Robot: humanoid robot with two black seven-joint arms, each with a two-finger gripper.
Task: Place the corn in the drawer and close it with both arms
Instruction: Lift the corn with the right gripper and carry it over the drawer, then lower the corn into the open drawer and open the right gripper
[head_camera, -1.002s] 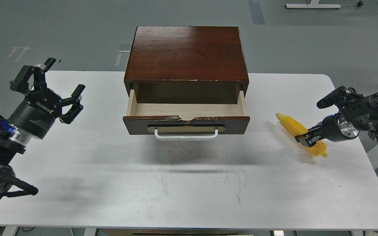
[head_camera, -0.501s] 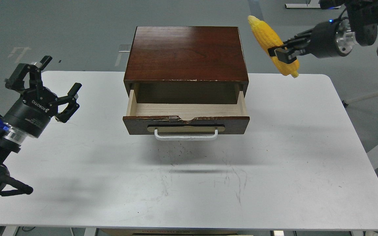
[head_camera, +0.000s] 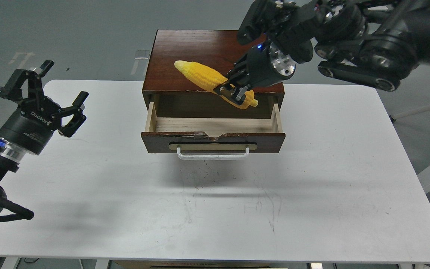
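Observation:
The yellow corn (head_camera: pixel 203 76) is held in the air by my right gripper (head_camera: pixel 230 92), which is shut on its thick end. The cob lies slanted, its pointed tip to the upper left, above the front edge of the dark reddish-brown box (head_camera: pixel 200 56) and the back of the open drawer (head_camera: pixel 213 137). The drawer is pulled out, its pale wood floor bare, with a white bar handle (head_camera: pixel 212 154) on the front. My left gripper (head_camera: pixel 49 95) is open and empty, above the table's left side, well apart from the drawer.
The white table (head_camera: pixel 215 209) carries the box at its back middle. My right arm (head_camera: pixel 368 41) reaches in from the upper right across the box's right rear corner. Grey floor lies beyond the table's far edge.
My right gripper lifted the corn from the table's right side, swung it up high and then left, to above the open drawer. My left gripper drifted slightly left.

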